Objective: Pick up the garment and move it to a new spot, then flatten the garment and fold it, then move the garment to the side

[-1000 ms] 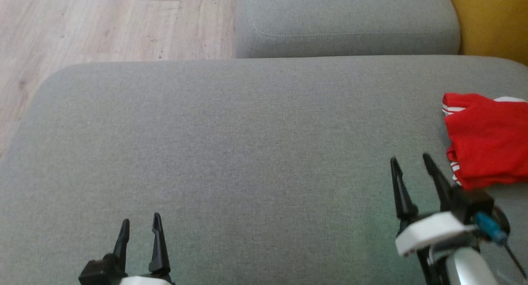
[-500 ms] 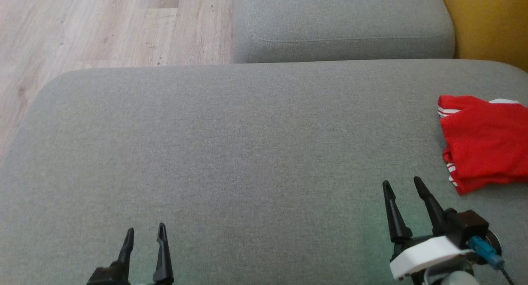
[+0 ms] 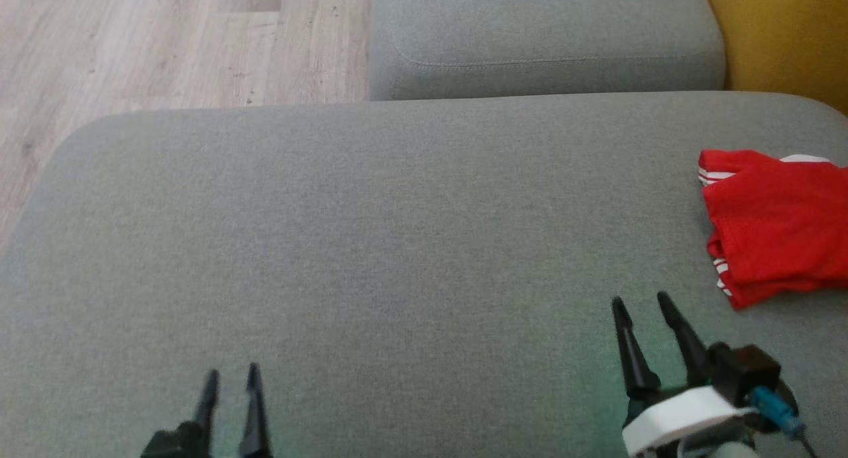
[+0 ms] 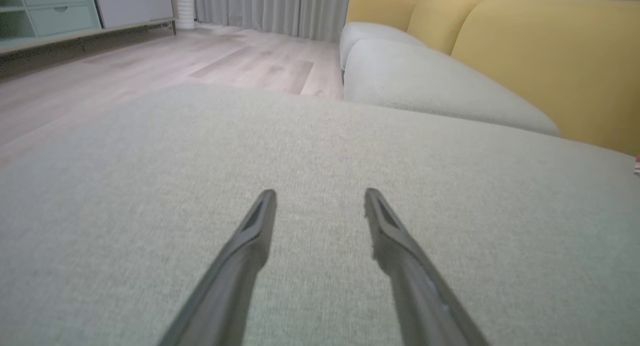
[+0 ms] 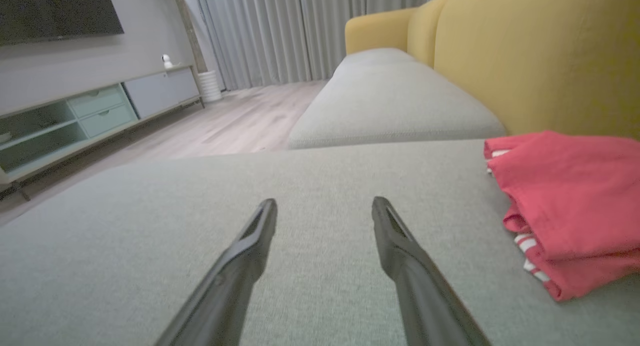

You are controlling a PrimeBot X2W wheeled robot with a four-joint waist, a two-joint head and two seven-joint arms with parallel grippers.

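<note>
Red garment (image 3: 775,226) with white stripes lies bunched and folded on the right side of the big grey cushion (image 3: 371,246). The head view's right edge cuts it off. In my right wrist view the garment (image 5: 565,206) sits to the right of the fingers, with the yellow backrest (image 5: 540,60) just behind it.

Right gripper (image 3: 639,302) has its jaws spread wide and holds nothing. It is near the garment, on its left and closer to me, not touching. The right wrist view shows the same gap at the right gripper (image 5: 324,203), with bare fabric between the fingers. Left gripper (image 3: 230,376) is low at the bottom left, jaws apart and empty, and a bit blurred. It is well apart from the garment. In the left wrist view the left gripper (image 4: 320,196) is wide over plain cushion.

Containers: a low cabinet (image 5: 95,105) by the wall has open shelves and drawers, too dim to tell the contents. A white ribbed cylinder (image 5: 209,85) stands beside the curtain (image 5: 310,30); I cannot tell what is inside it.

Edges: the cushion's far edge is rounded and its far left corner drops to the wood floor (image 3: 165,40). A second grey cushion (image 3: 543,40) butts against the far edge at a seam. A wide bare stretch of cushion runs between both grippers and ahead of them
</note>
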